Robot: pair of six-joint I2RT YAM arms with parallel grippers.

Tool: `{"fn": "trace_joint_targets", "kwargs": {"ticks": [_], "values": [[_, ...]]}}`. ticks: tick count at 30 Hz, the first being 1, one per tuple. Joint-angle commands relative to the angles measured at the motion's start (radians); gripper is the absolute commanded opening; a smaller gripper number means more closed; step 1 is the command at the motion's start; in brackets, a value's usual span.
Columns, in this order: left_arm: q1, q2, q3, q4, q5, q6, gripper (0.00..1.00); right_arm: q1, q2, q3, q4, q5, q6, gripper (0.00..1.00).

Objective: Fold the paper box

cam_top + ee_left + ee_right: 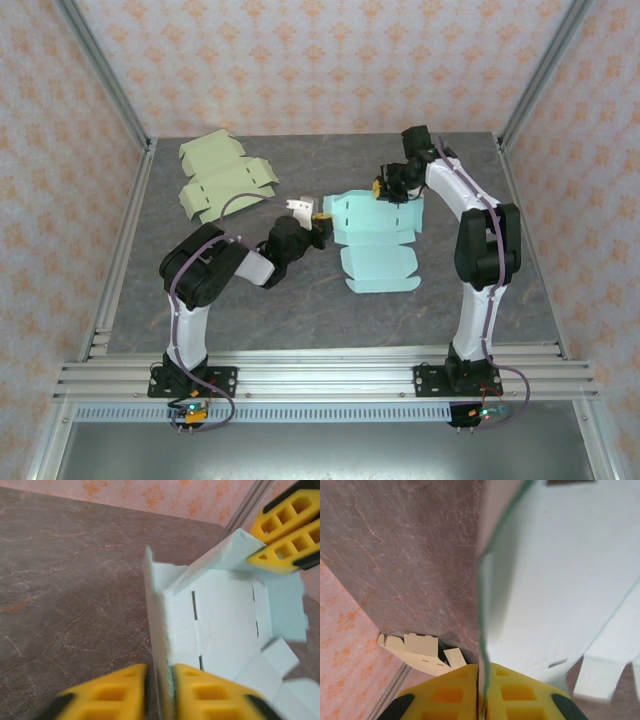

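Left fingers sit right under the lens, shut narrow on the raised side wall of the paper box, thin blue card standing edge-on between the pads. Same on the other wrist cam: right fingers clamped tight on a flap edge, card rising straight up from them.

From the top cam, the paper box lies mid-table, long axis approx 12–6 o'clock. Left fingers hold it at its 9–10 o'clock side, so the body lies toward 3 from them. Right fingers hold the 12 o'clock end, body toward 6. Both walls are partly stood up, meeting near the 10–11 corner. The 6 o'clock half, the lid w/ its tabs, lies flat on the table.

My read: early-to-mid fold. Next bit turns on that corner, i.e. tucking the end flap against the side wall w/o letting either drop. The flat 6 o'clock part looks a bit nearer the left arm, but I can't be sure.

Spare cream blanks lie at 10–11 o'clock of the table, well apart from the box, also seen behind the right fingers.
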Motion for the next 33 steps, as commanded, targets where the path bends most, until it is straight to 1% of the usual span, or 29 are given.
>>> {"fn": "trace_joint_targets", "kwargs": {"ticks": [1, 3, 6, 9, 14, 15, 17, 20, 21, 24, 28, 33], "values": [[0.015, -0.077, -0.038, 0.003, -0.014, -0.030, 0.41, 0.003, -0.069, -0.044, 0.107, 0.014, -0.010, 0.09], [0.030, -0.125, -0.066, -0.005, -0.005, -0.030, 0.45, 0.008, -0.106, -0.117, 0.205, 0.016, -0.036, 0.07], [0.054, -0.176, -0.109, -0.011, 0.029, -0.026, 0.49, 0.013, -0.207, -0.318, 0.485, 0.038, -0.028, 0.04], [0.069, -0.233, -0.144, -0.037, 0.048, -0.014, 0.52, 0.013, -0.269, -0.460, 0.679, 0.042, -0.028, 0.00], [0.093, -0.287, -0.153, -0.083, 0.080, 0.057, 0.52, 0.013, -0.299, -0.566, 0.850, 0.002, -0.061, 0.00], [0.100, -0.290, -0.150, -0.119, 0.091, 0.069, 0.52, 0.012, -0.304, -0.588, 0.891, -0.005, -0.058, 0.00], [0.103, -0.283, -0.143, -0.143, 0.117, 0.122, 0.52, 0.013, -0.311, -0.611, 0.949, -0.021, -0.071, 0.00], [0.100, -0.260, -0.138, -0.178, 0.189, 0.230, 0.52, 0.014, -0.312, -0.629, 1.014, -0.051, -0.100, 0.00], [0.097, -0.252, -0.139, -0.189, 0.180, 0.242, 0.52, 0.014, -0.312, -0.644, 1.057, -0.055, -0.100, 0.00], [0.097, -0.228, -0.139, -0.171, 0.161, 0.245, 0.52, 0.014, -0.319, -0.686, 1.152, -0.069, -0.123, 0.00], [0.093, -0.177, -0.102, -0.170, 0.139, 0.247, 0.51, 0.016, -0.335, -0.730, 1.170, -0.072, -0.191, 0.00], [0.083, -0.138, -0.064, -0.182, 0.152, 0.238, 0.50, 0.017, -0.329, -0.776, 1.201, -0.071, -0.211, 0.00]]}}
